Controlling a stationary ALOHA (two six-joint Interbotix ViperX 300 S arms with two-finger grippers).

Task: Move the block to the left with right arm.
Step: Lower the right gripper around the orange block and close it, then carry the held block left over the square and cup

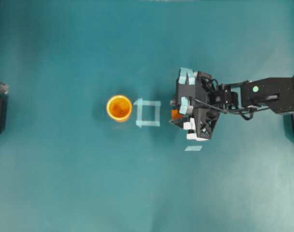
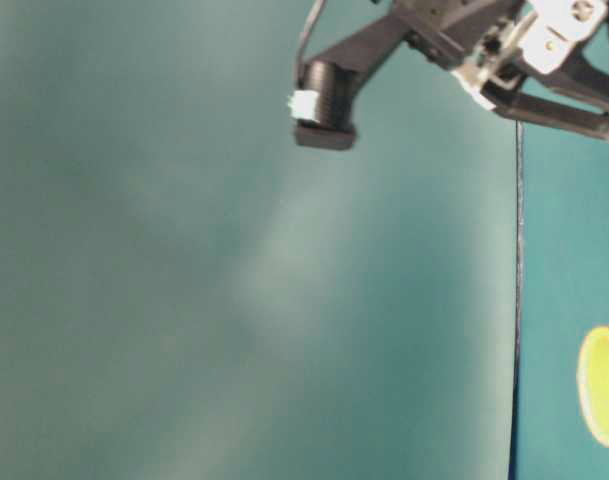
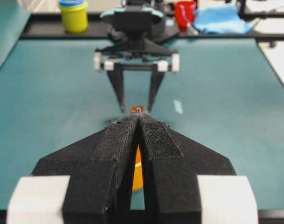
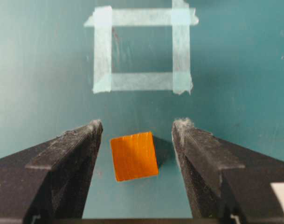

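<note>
The block [image 4: 134, 156], a small orange cube, lies on the teal table between the two black fingers of my right gripper [image 4: 137, 123]. The gripper is open and the fingers stand clear of the cube on both sides. From overhead the right gripper [image 1: 184, 115] covers most of the block [image 1: 175, 114]. My left gripper [image 3: 139, 117] is shut with nothing in it and points across the table at the block [image 3: 138, 108] and the right gripper's fingers [image 3: 121, 100].
A pale tape square [image 1: 148, 112] is stuck to the table just left of the block, also seen as the tape square [image 4: 142, 80]. A round yellow-orange cup [image 1: 119, 107] stands left of the square. A small tape patch [image 1: 193, 148] lies near the right gripper.
</note>
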